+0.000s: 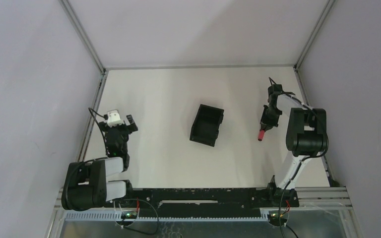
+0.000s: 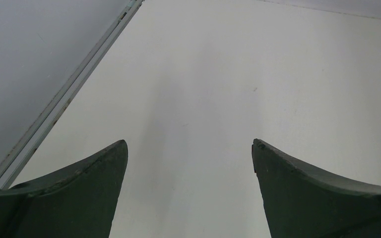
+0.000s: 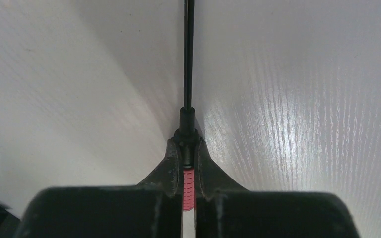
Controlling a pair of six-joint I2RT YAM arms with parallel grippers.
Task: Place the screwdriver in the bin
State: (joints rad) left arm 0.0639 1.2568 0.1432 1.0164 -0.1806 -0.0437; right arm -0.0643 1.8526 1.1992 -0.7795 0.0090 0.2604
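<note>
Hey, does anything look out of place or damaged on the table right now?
Nothing looks spilled or damaged. The only odd thing is the bin, which stands upright but is turned askew to the edges of the table. The screwdriver is outside the bin, clamped by its red handle in the right gripper.

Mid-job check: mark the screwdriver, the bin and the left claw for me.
screwdriver point(image 3: 189, 184): right wrist view, on its ribbed red handle.
bin point(image 1: 203, 141): top view, on its near wall.
left claw point(image 2: 189, 148): left wrist view, midway between its open fingertips.
</note>
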